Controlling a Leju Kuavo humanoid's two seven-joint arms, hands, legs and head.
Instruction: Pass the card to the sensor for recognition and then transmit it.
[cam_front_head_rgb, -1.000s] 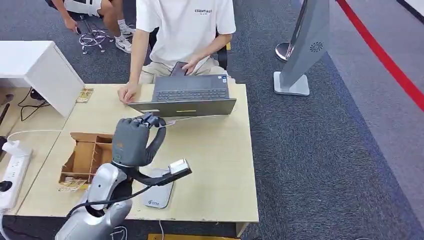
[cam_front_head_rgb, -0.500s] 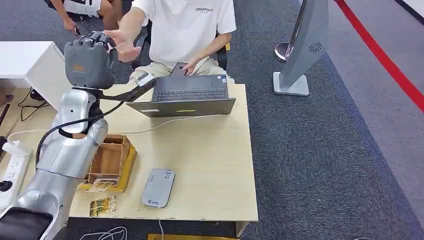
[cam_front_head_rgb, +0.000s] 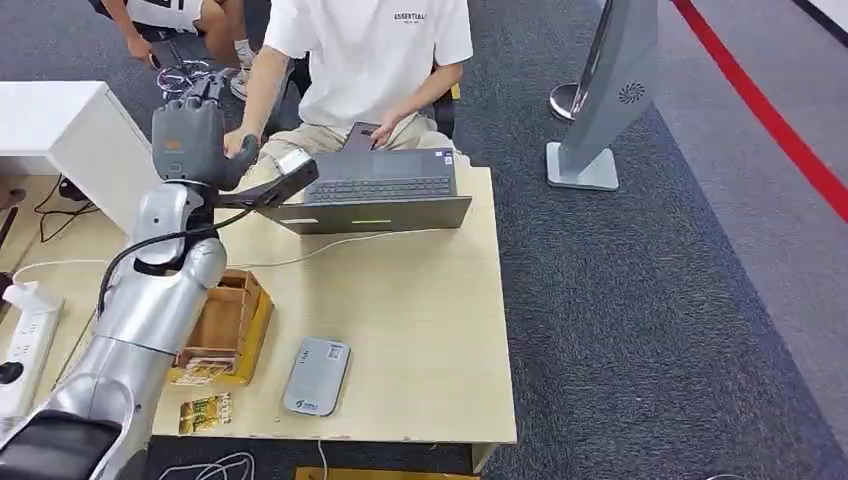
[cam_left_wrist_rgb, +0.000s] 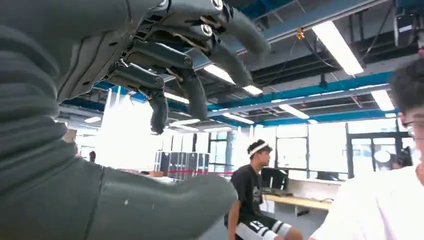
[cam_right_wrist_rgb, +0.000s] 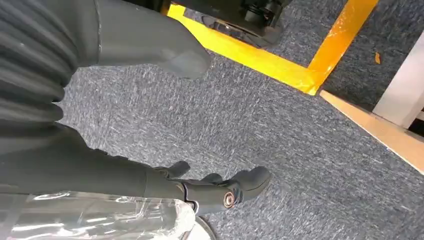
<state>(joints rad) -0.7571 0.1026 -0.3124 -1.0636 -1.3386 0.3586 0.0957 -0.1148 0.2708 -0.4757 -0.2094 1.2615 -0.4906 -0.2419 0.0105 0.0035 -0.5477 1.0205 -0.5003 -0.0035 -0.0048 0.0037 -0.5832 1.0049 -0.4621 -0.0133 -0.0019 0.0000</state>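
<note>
**Left hand raised toward the seated person**

My left hand (cam_front_head_rgb: 188, 140) is raised, dark fingers (cam_left_wrist_rgb: 200, 100) spread, holding nothing. My right hand (cam_right_wrist_rgb: 165, 185) hangs with fingers apart above speckled carpet. I cannot see the card. The grey rounded sensor (cam_front_head_rgb: 315, 375) lies flat on the pale wooden table (cam_front_head_rgb: 420, 310), beside a cardboard box (cam_front_head_rgb: 222, 325) of cards.

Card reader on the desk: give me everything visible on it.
The card reader is a flat, light grey slab with rounded corners, plastic by its look. A small label or sticker sits near its far end and faint blue print near its near end. It lies flat on the wooden desk near the front edge, slightly angled, just right of the cardboard box. Nothing rests on it or touches it. Any cable is not discernible.
</note>
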